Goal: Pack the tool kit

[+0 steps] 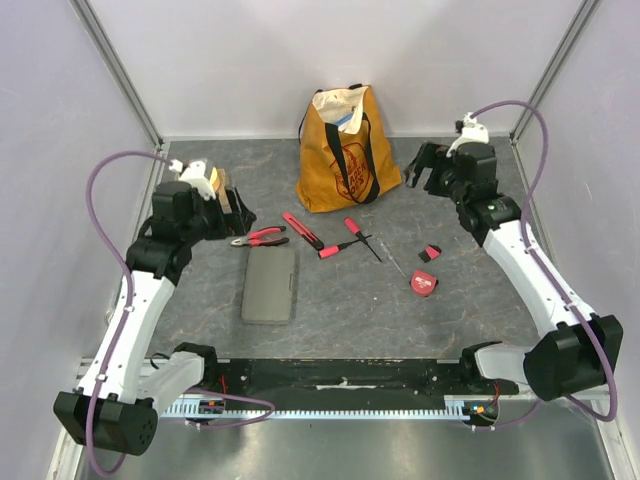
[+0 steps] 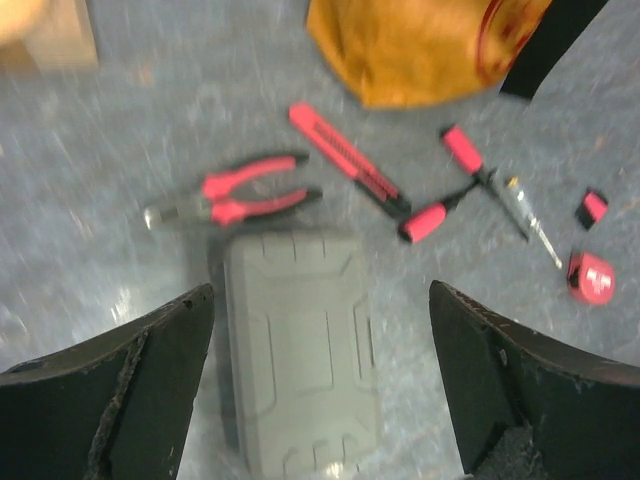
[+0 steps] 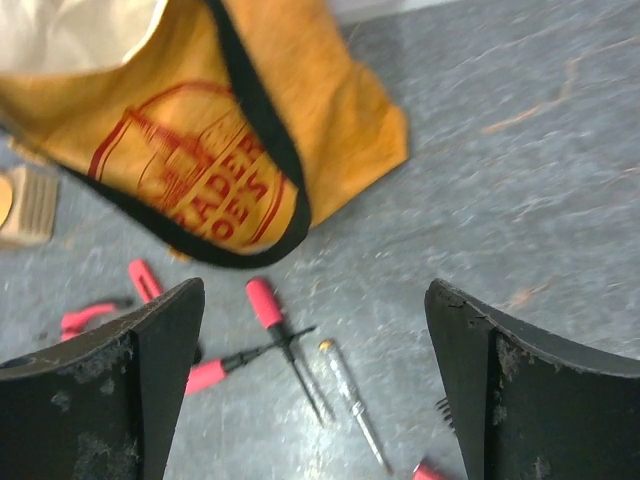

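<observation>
- Case (image 1: 269, 284): dark grey, lid shut, lying flat left of the table's middle, long sides running near to far. All four edges are free, with nothing resting on it.
- Pliers (image 1: 260, 238): red-handled, lying just beyond the far edge of the case, close to it but apart.
- Knife (image 1: 301, 230): red and black, set at a slant to the right of the pliers and near the foot of the bag.
- Two red-handled screwdrivers (image 1: 349, 240): their shafts cross, right of the knife. A slim pale-shafted one (image 2: 528, 214) lies just beside them.
- Tape measure (image 1: 424, 283): red, the rightmost tool, with a small red-and-black piece (image 1: 431, 253) near it on the far side.
- Bag (image 1: 345, 155): mustard yellow, standing at the far middle of the table with its mouth open. Its lower edge is close to the knife and screwdrivers.
- Block (image 1: 222, 195): tan, at the far left beside the left arm's wrist.
- Left gripper (image 2: 320, 295): fingers spread wide, nothing between them, poised above the case and pliers.
- Right gripper (image 3: 314, 295): fingers spread wide, nothing between them, raised over the far right, right of the bag.
- Table (image 1: 400, 330): bare surface runs right of the case to the tape measure, and along the whole near strip up to the black rail (image 1: 340, 375).
- Walls enclose the left, far and right edges.
</observation>
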